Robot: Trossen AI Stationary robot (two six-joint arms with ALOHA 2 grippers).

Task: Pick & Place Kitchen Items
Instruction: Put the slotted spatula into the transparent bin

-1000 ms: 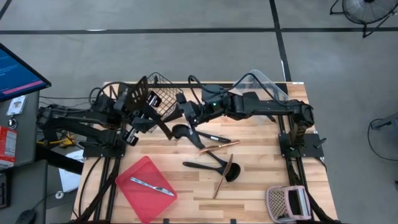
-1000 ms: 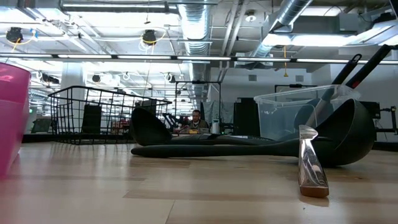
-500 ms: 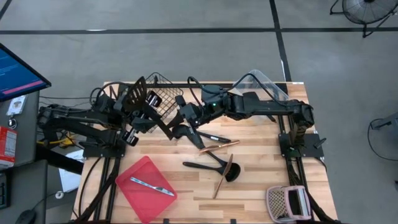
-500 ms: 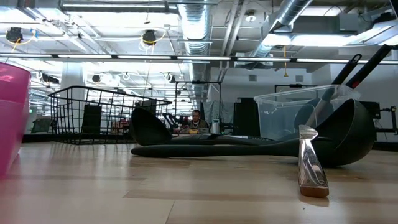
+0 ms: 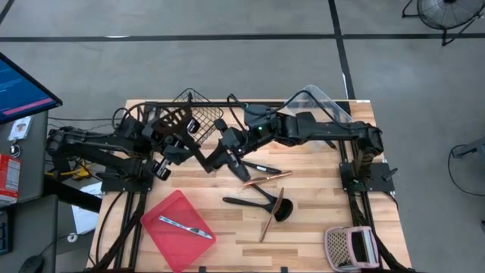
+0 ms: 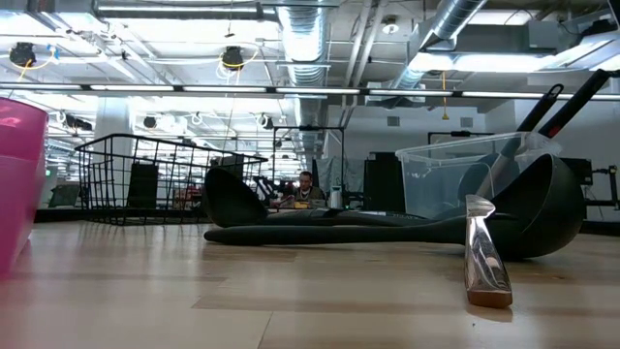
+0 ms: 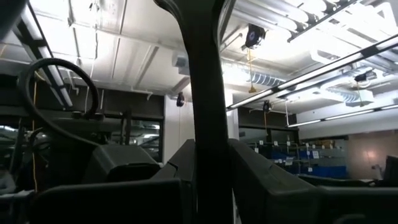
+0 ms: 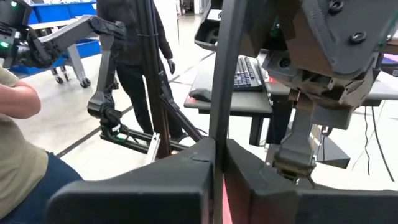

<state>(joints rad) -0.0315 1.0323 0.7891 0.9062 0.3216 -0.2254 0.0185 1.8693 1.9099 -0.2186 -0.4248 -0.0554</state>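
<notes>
Stands somewhere in the middle of the job, judging by the spread. Holds a black slotted turner [image 5: 176, 119] off the table near the wire basket [image 5: 201, 114], with the left gripper [image 7: 210, 152] pinched narrow on its dark handle. Grips what looks like the same handle lower down with the right gripper [image 8: 217, 152], fingers drawn tight around it, so reads as a handover between arms and not yet a placement. Counts as done, apparently, only a silver knife [image 5: 186, 226] lying in the red tray [image 5: 163, 208]. Leaves out on the bare wood a black ladle [image 5: 258, 201], two copper-coloured pieces [image 5: 267, 177] crossing near it, and a slim dark piece [image 5: 261, 165] beside the right gripper. Cannot tell what sits inside the clear bin [image 5: 322, 102].
</notes>
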